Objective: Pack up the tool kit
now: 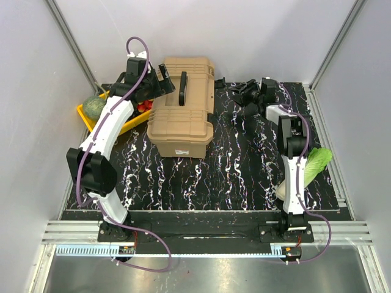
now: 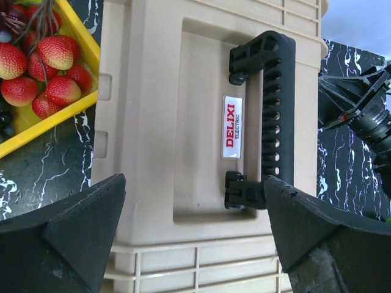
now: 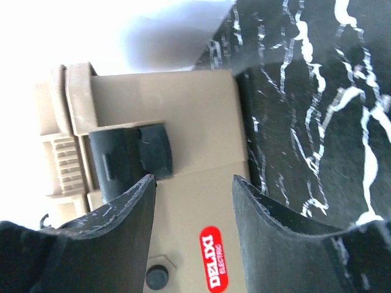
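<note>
The tan toolbox point(image 1: 182, 107) stands shut at the table's back left, its black handle point(image 1: 182, 88) standing up from the lid. In the left wrist view I see the lid point(image 2: 165, 122), the handle point(image 2: 272, 110) and the red-white label point(image 2: 232, 125). My left gripper point(image 2: 195, 207) is open and empty above the lid's left end; it shows in the top view point(image 1: 164, 78) too. My right gripper point(image 3: 194, 183) is open and empty, facing the box's side near a black latch point(image 3: 131, 159) and a red label point(image 3: 214, 265). No hand tools show.
A yellow tray point(image 1: 85, 116) with a green melon point(image 1: 95, 107) and strawberries point(image 2: 46, 73) sits left of the box. A lettuce leaf point(image 1: 314, 163) lies by the right arm. Walls and metal posts close in the table.
</note>
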